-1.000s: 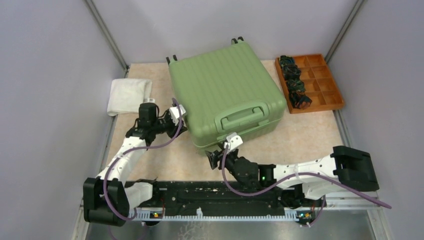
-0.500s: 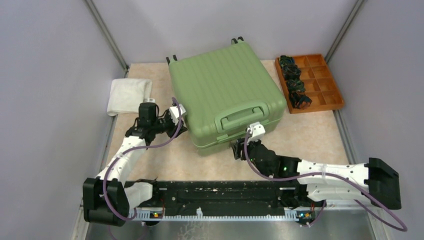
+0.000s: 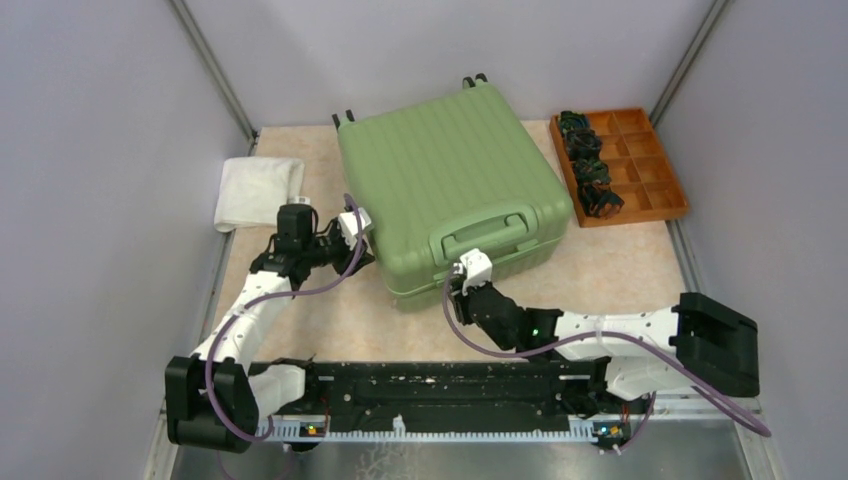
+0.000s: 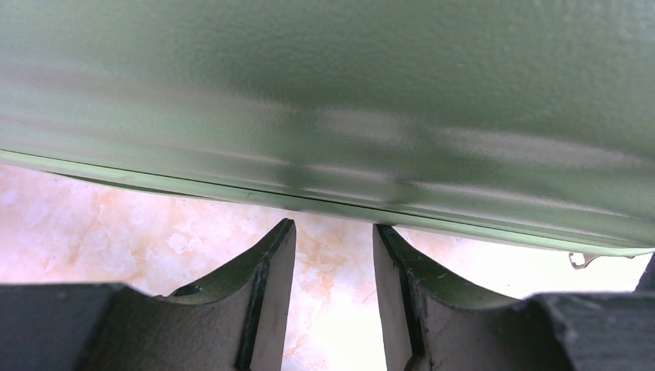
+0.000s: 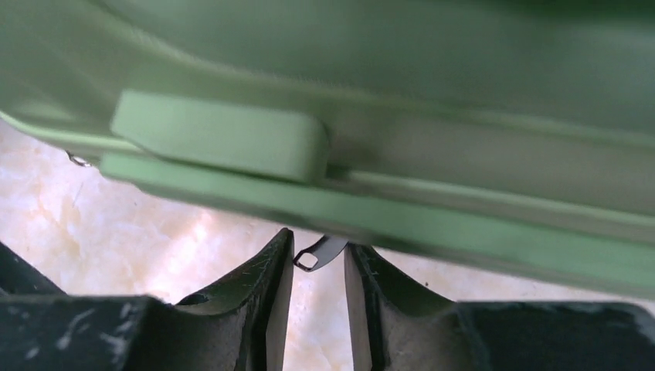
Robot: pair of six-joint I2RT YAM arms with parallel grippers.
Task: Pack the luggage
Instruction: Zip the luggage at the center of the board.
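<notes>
Suitcase (image 3: 450,170) shut, flat on the table (image 3: 620,270), left gripper (image 4: 332,228) at its left seam, fingers apart on nothing, right gripper (image 5: 318,236) at the front edge, fingers flanking the zipper pull (image 5: 320,251), pinch unclear, bare tabletop nearside, orange tray (image 3: 660,190) beside far-right corner.

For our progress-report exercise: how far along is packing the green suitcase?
Done: nothing visibly packed; the light-green hard-shell suitcase lies shut. In hand: the right gripper brackets its metal zipper pull, grip unclear; the left gripper sits open beside the shell. Left: the white towel and dark items in the orange tray lie outside.
</notes>
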